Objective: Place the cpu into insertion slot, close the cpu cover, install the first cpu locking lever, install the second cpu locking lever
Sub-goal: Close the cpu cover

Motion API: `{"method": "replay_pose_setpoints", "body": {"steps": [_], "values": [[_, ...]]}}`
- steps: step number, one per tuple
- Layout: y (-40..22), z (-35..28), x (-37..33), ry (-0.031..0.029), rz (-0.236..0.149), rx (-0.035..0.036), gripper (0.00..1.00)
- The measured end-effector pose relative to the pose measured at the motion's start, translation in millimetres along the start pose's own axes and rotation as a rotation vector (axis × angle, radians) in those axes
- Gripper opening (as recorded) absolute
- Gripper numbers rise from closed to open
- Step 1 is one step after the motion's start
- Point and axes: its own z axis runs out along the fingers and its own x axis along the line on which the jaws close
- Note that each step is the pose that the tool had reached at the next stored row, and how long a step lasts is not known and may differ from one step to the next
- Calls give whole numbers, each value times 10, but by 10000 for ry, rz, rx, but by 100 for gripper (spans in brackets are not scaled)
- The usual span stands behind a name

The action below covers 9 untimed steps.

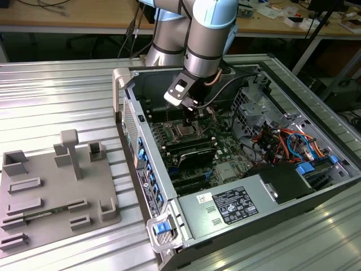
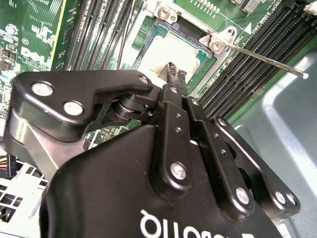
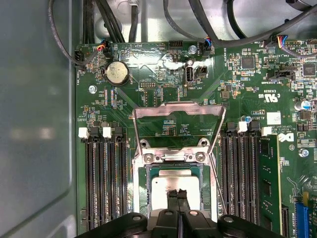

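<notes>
Your pincer [image 3: 177, 194] is hanging clenched, fingertips [image 2: 171, 70] drawn together and gripping nothing, directly above the chip [image 3: 161, 192]. You are seeing the chip lying flat inside the socket [image 3: 140, 188] in both wrist views. Whether the tips are touching its metal top, I cannot tell. In the exterior view the arm is reaching down into the open computer case [image 1: 141, 164], a little above the frame's centre, and the case is sitting on the ridged metal desk [image 1: 56, 96].

The cover [image 3: 178, 110] is standing swung up off the socket, hinged at the socket edge far from the pincer. One thin lever [image 2: 267, 60] is sticking out free beside the socket. As I judge it, you are finishing the placing step: the chip is looking seated, while the cover and levers are waiting undone. Closing the cover is calling for a clear path over the chip and a push on the frame's raised bar rather than a grasp. It is also calling for care that the loose lever is not getting trapped underneath.
</notes>
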Motion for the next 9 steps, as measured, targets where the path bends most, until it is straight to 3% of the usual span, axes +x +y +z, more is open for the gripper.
{"method": "replay_pose_setpoints", "body": {"steps": [9], "values": [[1, -28, -1, -1, -1, 5, 11]]}}
